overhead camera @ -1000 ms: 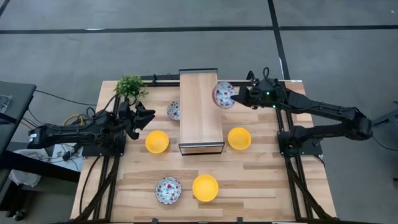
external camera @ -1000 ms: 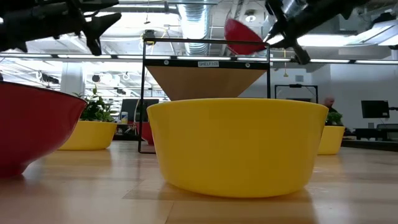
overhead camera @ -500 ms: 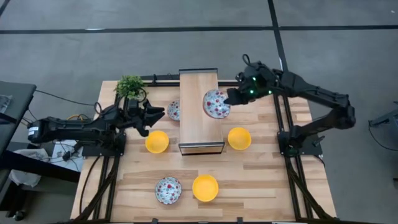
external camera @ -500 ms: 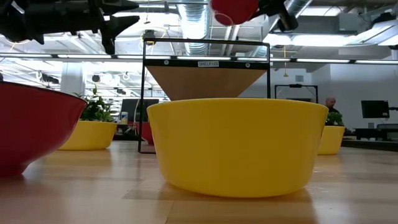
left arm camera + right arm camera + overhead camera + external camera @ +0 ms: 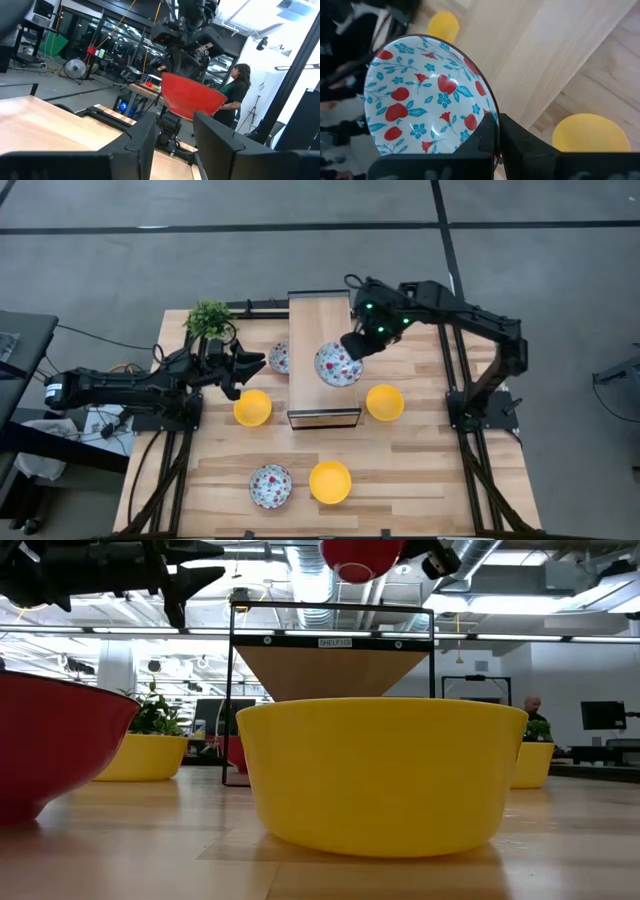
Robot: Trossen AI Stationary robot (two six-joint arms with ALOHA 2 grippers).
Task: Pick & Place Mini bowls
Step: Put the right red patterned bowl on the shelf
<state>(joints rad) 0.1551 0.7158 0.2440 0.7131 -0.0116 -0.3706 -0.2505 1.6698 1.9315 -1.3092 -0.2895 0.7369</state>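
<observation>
Wooden bench [image 5: 420,470] carries a raised shelf [image 5: 310,320] at its back-centre. Right gripper [image 5: 354,347] pinches the rim of a floral mini bowl [image 5: 337,365], held above the shelf's front-right part, not yet set down. Left gripper [image 5: 250,365] hovers w/ fingers apart nr the left edge, above a yellow mini bowl [image 5: 252,408]. Bowl looks rigid, glossy, prob. slippery & chippable; rim grip suits it, lower gently.
</observation>
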